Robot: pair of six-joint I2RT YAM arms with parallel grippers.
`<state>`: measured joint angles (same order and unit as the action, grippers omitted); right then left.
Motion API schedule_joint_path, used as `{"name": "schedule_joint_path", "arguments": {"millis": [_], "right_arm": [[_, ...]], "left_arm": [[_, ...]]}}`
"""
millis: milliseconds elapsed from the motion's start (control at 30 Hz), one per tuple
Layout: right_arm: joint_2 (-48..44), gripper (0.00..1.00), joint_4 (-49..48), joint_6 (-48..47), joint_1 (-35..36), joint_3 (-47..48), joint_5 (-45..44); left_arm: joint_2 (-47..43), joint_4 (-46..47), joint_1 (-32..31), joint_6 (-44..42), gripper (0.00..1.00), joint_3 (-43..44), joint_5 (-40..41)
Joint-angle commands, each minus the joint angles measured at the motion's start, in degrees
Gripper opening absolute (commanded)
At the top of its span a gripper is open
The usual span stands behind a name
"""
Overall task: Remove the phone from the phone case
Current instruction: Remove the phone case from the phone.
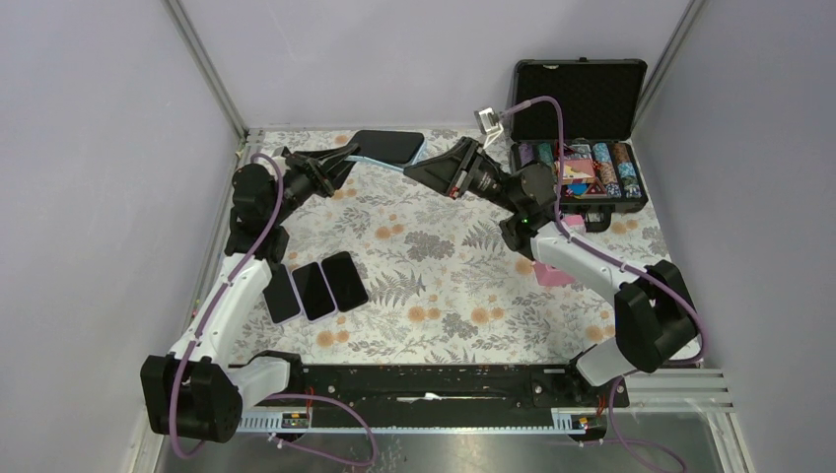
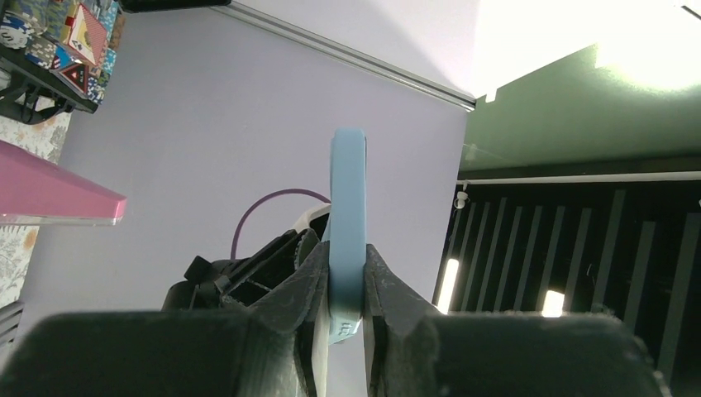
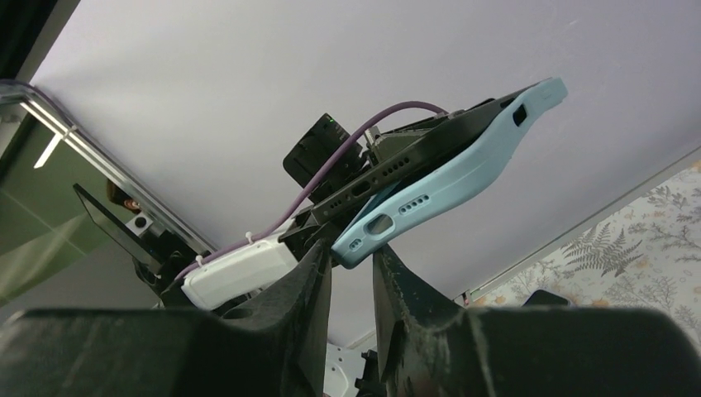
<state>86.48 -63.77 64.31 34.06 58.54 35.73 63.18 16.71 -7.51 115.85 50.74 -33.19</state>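
Note:
A dark phone (image 1: 389, 145) in a light blue case (image 1: 380, 164) is held in the air at the back of the table, between both grippers. My left gripper (image 1: 343, 161) is shut on the case's left edge; in the left wrist view the blue edge (image 2: 348, 198) stands upright, clamped between the fingers of that gripper (image 2: 347, 256). My right gripper (image 1: 420, 169) pinches the case's near corner. In the right wrist view the blue case (image 3: 463, 169) bends away from the black phone (image 3: 413, 153) at the corner held by that gripper (image 3: 354, 252).
Three bare dark phones (image 1: 315, 288) lie side by side on the floral cloth at the left. An open black case of poker chips (image 1: 577, 148) stands at the back right. A pink flat object (image 1: 554, 275) lies under the right arm.

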Motion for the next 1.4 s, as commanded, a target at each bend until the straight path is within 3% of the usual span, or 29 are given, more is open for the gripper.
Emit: {"name": "schedule_joint_path", "arguments": {"millis": [0,167,367,467,567,667,800,867,1067,1133,1233,1367], "right_arm": [[1.42,0.0,3.05,-6.21,0.48,4.34,4.78],[1.43,0.0,6.93,-4.25,0.48,1.46,0.37],[-0.47,0.0,25.62,3.06,0.47,-2.81,-10.91],[-0.97,0.33,28.74,6.14,0.48,-2.11,-11.41],[-1.3,0.49,32.19,5.1,0.35,2.13,-10.97],[-0.52,0.55,31.5,7.29,-0.34,4.87,-10.95],[2.65,0.55,23.23,16.61,-1.93,4.78,-8.96],[3.83,0.51,20.93,17.56,-2.07,5.58,-7.39],[2.91,0.19,20.02,15.97,-2.33,4.61,-6.34],[2.91,0.22,18.92,15.94,-2.5,3.95,-6.49],[3.76,0.36,16.77,16.69,-2.62,3.49,-6.35],[4.59,0.4,15.14,16.66,-2.68,3.33,-6.16]], "left_arm": [[-2.12,8.38,-1.54,18.14,0.0,2.79,-2.72],[-1.96,10.32,-1.57,17.37,0.0,3.83,-3.01],[-1.2,13.13,-1.63,15.84,0.0,4.8,-2.32],[-0.26,13.42,-1.63,12.41,0.0,6.38,-3.16],[0.53,12.05,-1.68,7.32,0.0,7.98,-4.63],[0.28,11.33,-1.72,3.13,0.0,8.08,-5.71],[0.26,12.62,-1.72,-1.24,0.0,7.72,-7.11],[0.28,11.85,-1.72,-4.3,0.0,7.92,-8.08],[-0.64,4.35,-1.65,-17.71,0.01,9.9,-10.22],[-0.69,2.15,-1.72,-21.45,0.03,10.76,-11.52],[-1.11,-0.35,-1.72,-25.45,0.04,10.61,-13.44],[-1.12,-2.37,-1.72,-28.86,0.02,10.05,-15.38]]}}
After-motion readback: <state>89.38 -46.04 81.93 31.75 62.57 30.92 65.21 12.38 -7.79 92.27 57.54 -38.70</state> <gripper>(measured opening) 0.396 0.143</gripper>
